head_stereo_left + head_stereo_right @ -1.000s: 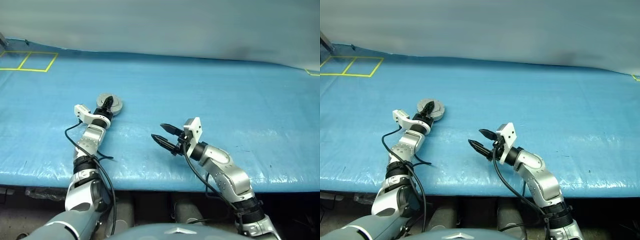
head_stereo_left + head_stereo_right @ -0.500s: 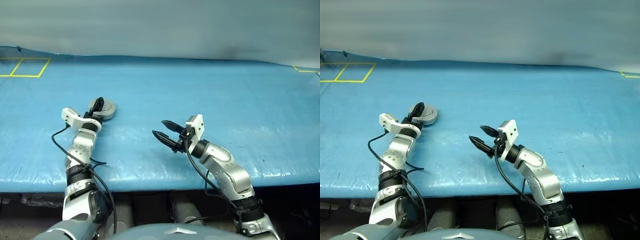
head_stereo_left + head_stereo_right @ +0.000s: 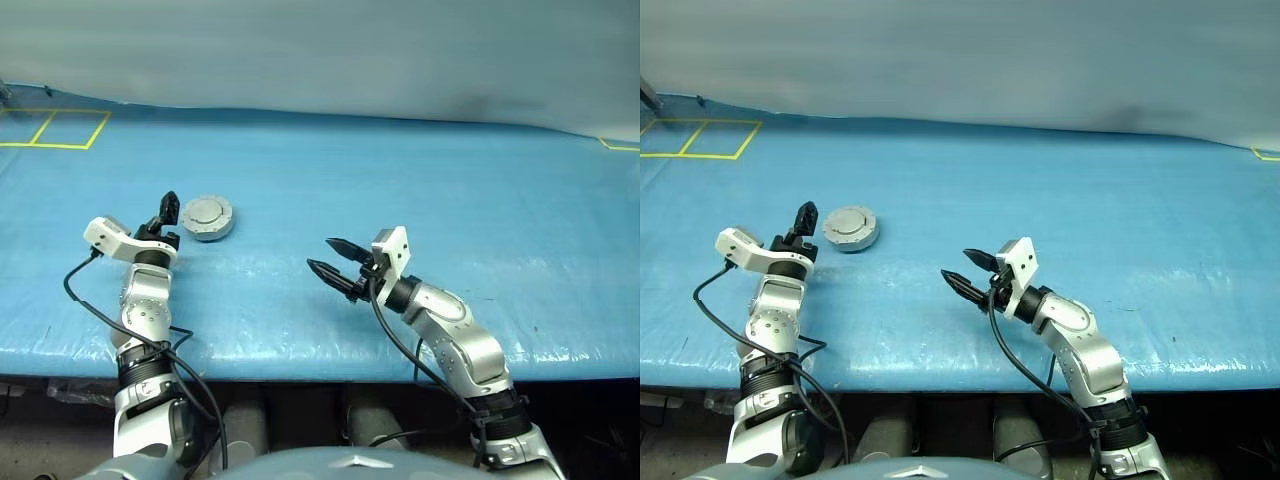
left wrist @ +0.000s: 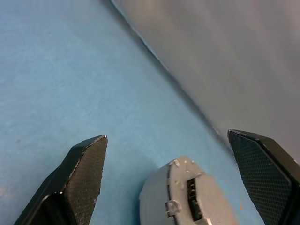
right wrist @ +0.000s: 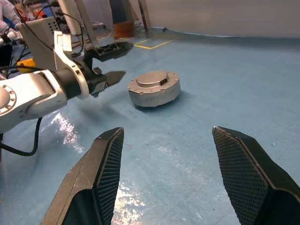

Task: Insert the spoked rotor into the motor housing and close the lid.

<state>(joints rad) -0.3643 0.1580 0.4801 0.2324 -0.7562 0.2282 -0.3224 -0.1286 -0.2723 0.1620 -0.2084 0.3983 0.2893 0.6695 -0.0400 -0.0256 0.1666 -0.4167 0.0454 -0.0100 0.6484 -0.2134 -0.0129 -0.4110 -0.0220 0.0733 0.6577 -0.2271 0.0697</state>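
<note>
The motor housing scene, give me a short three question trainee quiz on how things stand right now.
1. True or false: the lid sits closed on the motor housing.
2. Which is nearer the housing: A the left gripper, B the right gripper?
3. Fill in: the housing rests on a ___ table cover.

Key: 1 true. 2 A; its fingers are open, clear of the housing. 3 blue.

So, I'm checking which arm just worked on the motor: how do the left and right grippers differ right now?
The left gripper sits beside the closed motor housing, just clear of it; the right gripper hangs well away toward the table's middle. The left points away from the robot, the right points across toward the left. Both are open and empty.
</note>
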